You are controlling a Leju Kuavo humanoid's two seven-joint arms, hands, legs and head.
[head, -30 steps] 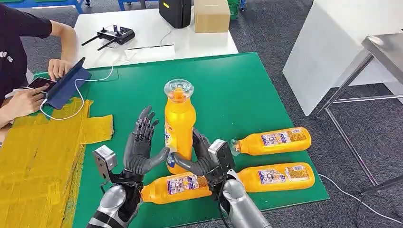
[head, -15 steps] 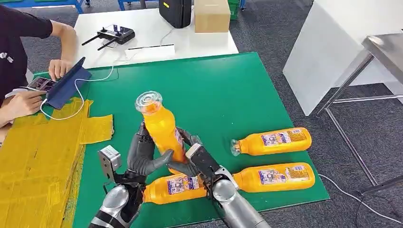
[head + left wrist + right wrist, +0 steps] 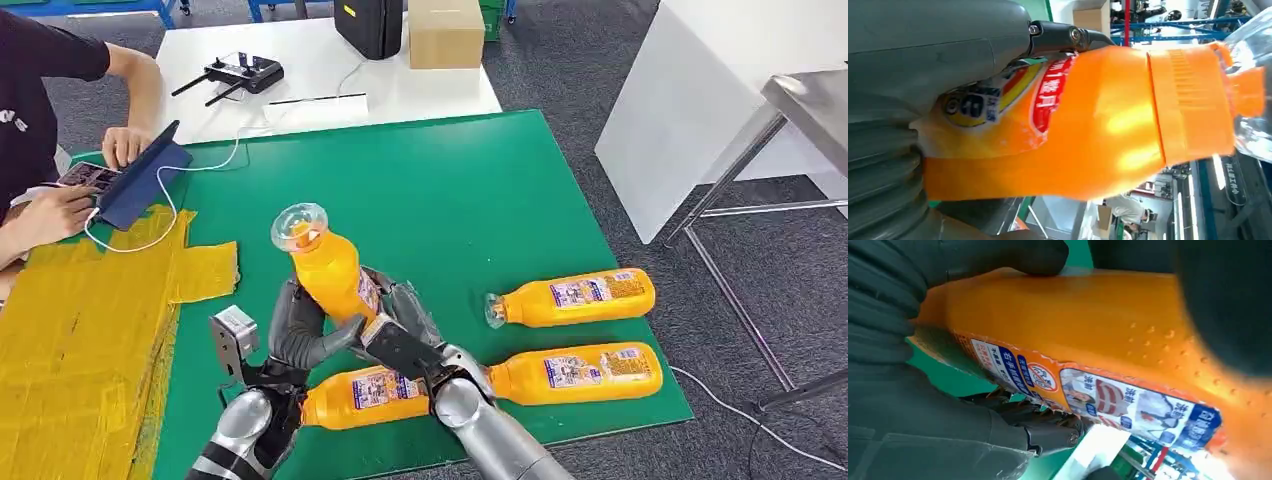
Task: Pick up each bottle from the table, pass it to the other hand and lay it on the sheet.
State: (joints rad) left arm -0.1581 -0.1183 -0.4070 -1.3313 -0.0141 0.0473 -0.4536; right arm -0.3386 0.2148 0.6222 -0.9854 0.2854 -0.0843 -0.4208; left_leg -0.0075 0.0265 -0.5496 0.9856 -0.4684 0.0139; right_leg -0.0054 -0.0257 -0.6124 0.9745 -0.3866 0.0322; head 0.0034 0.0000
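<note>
**Handover in mid-air: both hands at one orange bottle, above the green mat**

Head view: the orange bottle [image 3: 330,270] is held off the green mat [image 3: 480,190], its long axis tilted, clear cap up and leaning toward the yellow sheet [image 3: 80,330]. The left hand [image 3: 300,325] is open beside its lower body on one side and the right hand [image 3: 395,335] clasps it from the other. Three more bottles [image 3: 575,297] lie on the mat. To do the pass well, I'd let the right hand release only once the left has a firm hold.

Left wrist view: the thumb [image 3: 938,55] and a dark finger are open beside the label, cap end pointing away from the wrist.

Right wrist view: dark fingers [image 3: 998,255] curl over the bottle's side, closed on it lengthwise.
</note>
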